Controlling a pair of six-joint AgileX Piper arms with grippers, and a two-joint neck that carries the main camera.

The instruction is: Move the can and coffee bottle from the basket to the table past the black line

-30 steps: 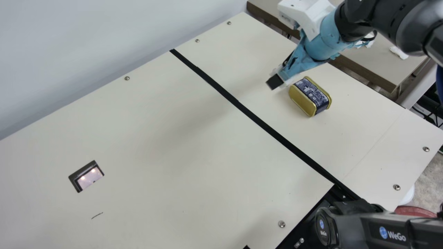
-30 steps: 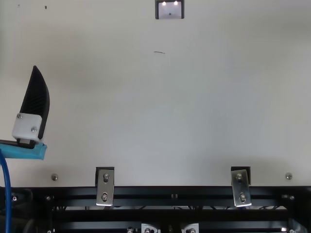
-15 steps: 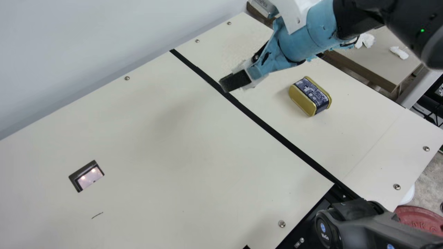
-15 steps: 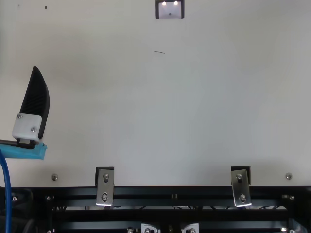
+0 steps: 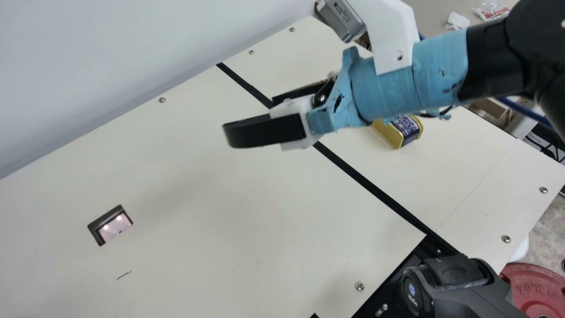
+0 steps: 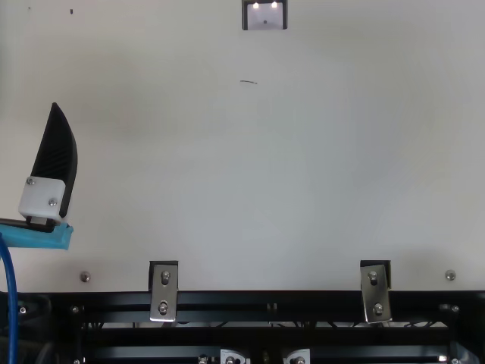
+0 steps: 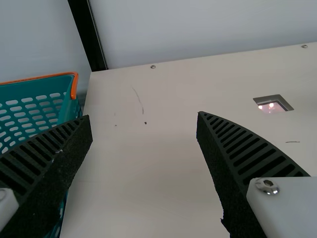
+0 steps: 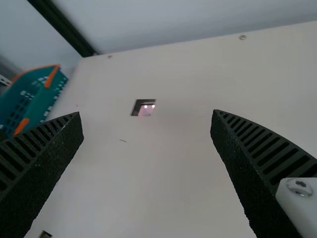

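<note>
One gold, rounded-rectangular can (image 5: 397, 133) with a dark blue label sits on the cream table (image 5: 198, 212) past the one black line (image 5: 379, 193) — partly hidden by the right arm (image 5: 490, 62). Both grippers, left (image 6: 53, 155) and right (image 5: 249, 115), have two fingers spread apart. One teal plastic basket (image 7: 68, 110) (orange-rimmed) is cut off in the left wrist view.

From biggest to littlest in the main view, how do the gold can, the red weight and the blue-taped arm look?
1. Blue-taped arm
2. Red weight, cut off by the edge
3. Gold can, partly behind the arm
</note>
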